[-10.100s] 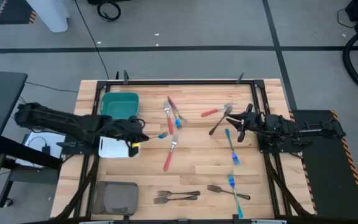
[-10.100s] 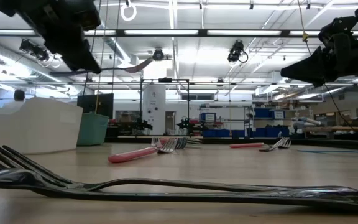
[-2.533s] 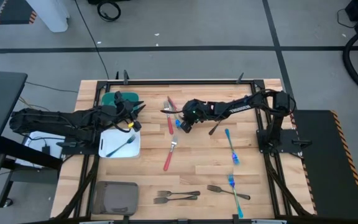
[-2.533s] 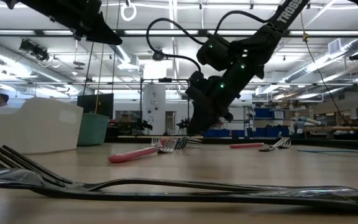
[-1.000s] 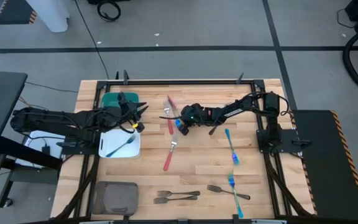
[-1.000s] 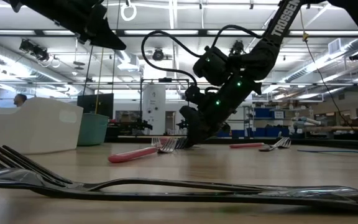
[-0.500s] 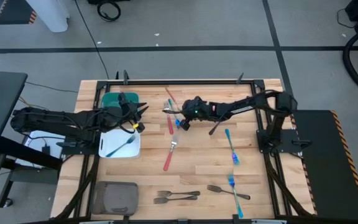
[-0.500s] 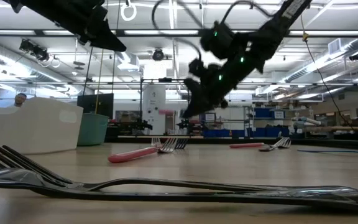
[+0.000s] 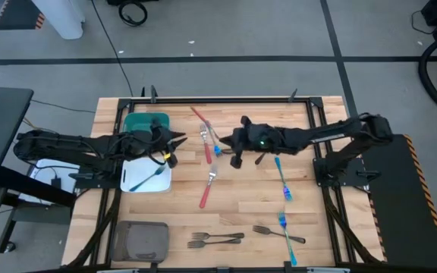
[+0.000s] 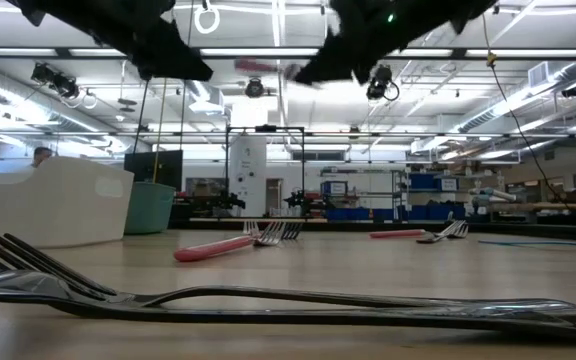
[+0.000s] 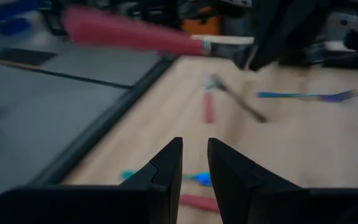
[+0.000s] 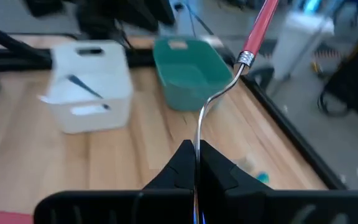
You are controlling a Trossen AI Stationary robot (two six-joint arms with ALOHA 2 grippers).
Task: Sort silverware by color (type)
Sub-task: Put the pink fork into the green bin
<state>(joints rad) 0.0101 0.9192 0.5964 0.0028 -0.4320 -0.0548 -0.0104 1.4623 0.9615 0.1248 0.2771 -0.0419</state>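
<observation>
Red-handled metal fork (image 12: pixel 248 42) pinched at its steel neck in the right hand (image 12: pixel 196 147), fully closed on it, handle sticking out ahead. Held clear above the pale wood worktop (image 9: pixel 249 199), left of centre, pointing toward the bins. Judged mid-carry: lifted high enough to pass over the loose pieces below without snagging.

Grip on the thin neck rather than the fat handle probably because that part sat proud of the wood. Downside: long lever, could swivel on release.

Green plastic bin (image 12: pixel 188 70) and white plastic bin (image 12: pixel 92 87) side by side at the left edge, within short reach of either arm. White bin already with one slim utensil (image 9: pixel 150 176) inside; green looks bare, so likely the red one's home. Flat grey bin (image 9: pixel 141 241) at the near left corner, contents not discernible.

Left hand (image 11: pixel 194 144) rising by the two bins, fingers a narrow gap apart, nothing between them. Looks on its way to the held fork's handle.

Rest of the silverware flat on the wood: three more red-handled forks (image 9: pixel 206 150), blue-handled forks (image 9: pixel 281 176) right of centre, all-grey metal forks (image 9: pixel 215 240) along the near edge. Sorting barely started.
</observation>
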